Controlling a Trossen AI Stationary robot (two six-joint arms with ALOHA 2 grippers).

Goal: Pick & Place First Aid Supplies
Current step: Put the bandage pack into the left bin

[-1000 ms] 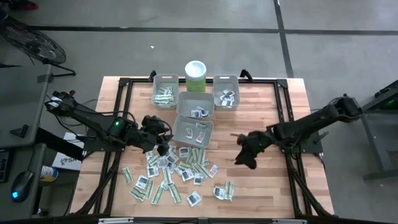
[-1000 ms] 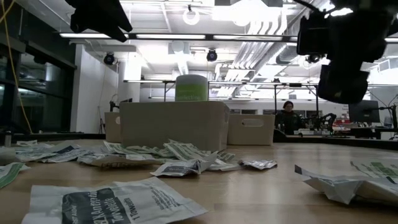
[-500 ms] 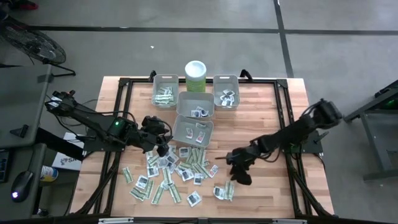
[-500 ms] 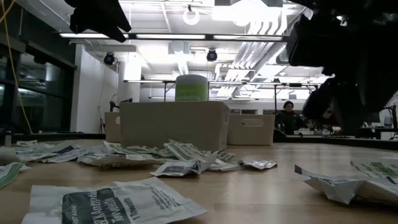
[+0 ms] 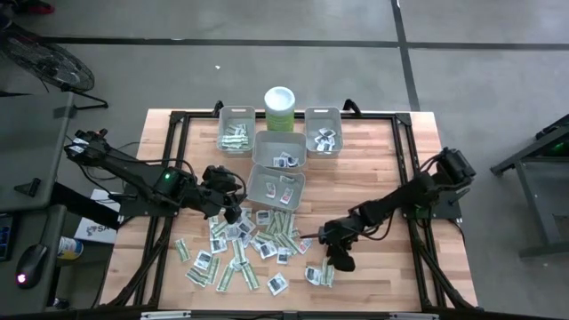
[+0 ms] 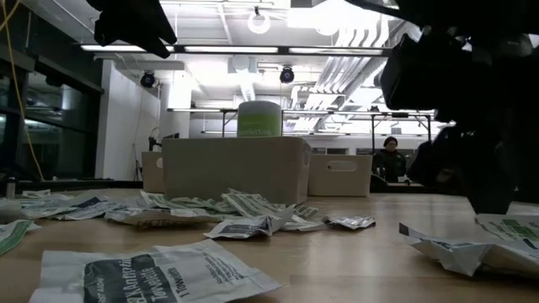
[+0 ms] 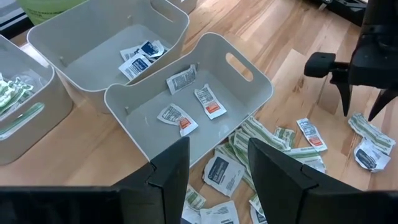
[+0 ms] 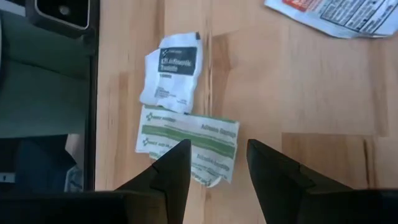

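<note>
1. High view: packets (image 5: 244, 244) lay scattered just in front of the nearest grey bin (image 5: 276, 186). The left gripper (image 5: 233, 212) hovered beside that bin's left front corner; the right gripper (image 5: 336, 260) hung over two packets right of the pile.
2. Low view: the packets (image 6: 244, 220) lay before the bin (image 6: 236, 168).
3. Left wrist view: fingers (image 7: 171, 171) spread, empty, facing the bin (image 7: 249, 93).
4. Right wrist view: fingers (image 8: 273, 171) spread, empty, above a green-striped packet (image 8: 189, 138) touching a white packet (image 8: 171, 71).

Small flat packets (image 5: 249, 244) strewn across tabletop
</note>
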